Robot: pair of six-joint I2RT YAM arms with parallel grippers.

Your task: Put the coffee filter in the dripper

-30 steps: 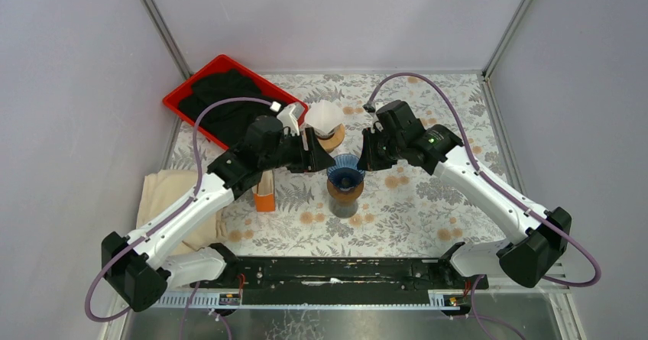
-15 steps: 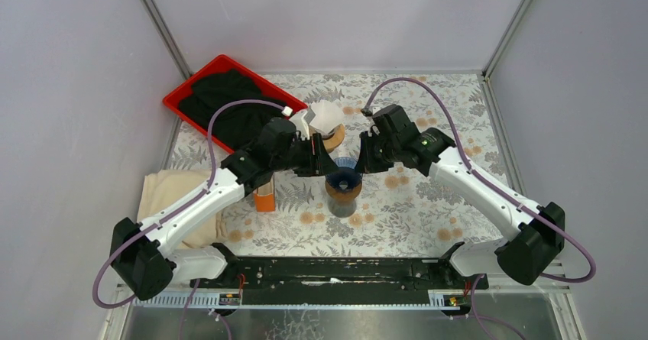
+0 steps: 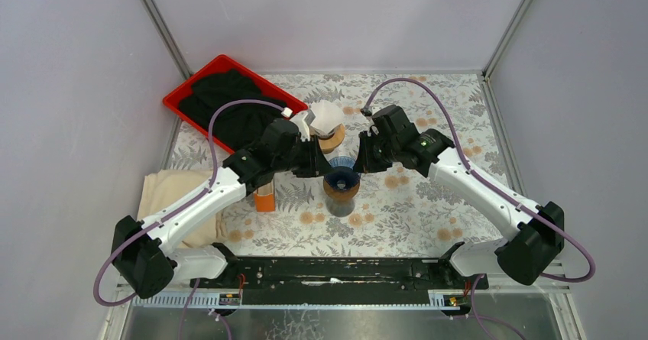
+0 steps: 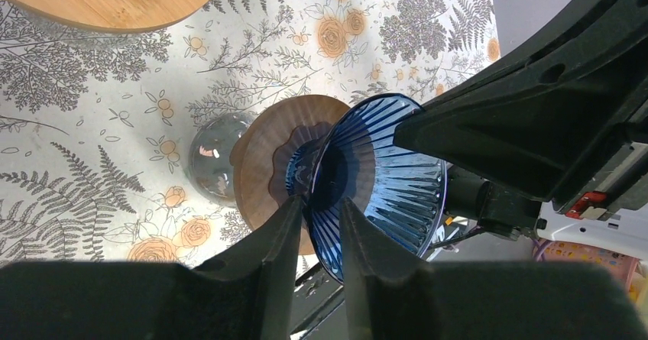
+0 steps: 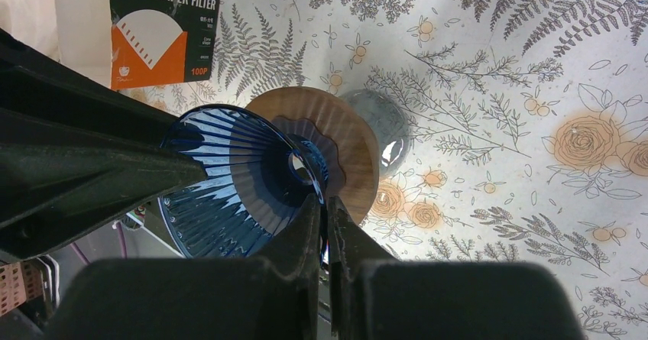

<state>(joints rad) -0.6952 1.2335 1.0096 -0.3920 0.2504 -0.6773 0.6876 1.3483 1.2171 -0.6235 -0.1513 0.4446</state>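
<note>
— Where is the filter (image 3: 325, 115)?
— Behind the dripper (image 3: 343, 173), a white paper cone on a wooden stand (image 3: 334, 136). It is not yet in the dripper.
— What does the dripper sit on?
— A wooden collar (image 4: 264, 153) over a glass jug (image 4: 214, 160).
— The fingers?
— The right gripper (image 5: 324, 210) is clamped on the dripper's rim. The left gripper (image 4: 319, 206) has one finger on each side of the rim, slightly apart; I cannot tell whether they pinch it.
— Other containers?
— Behind the dripper to its left, a red tray (image 3: 191, 78) holds a black cloth (image 3: 229, 103). A filter box (image 5: 164, 27) stands left of the dripper.
</note>
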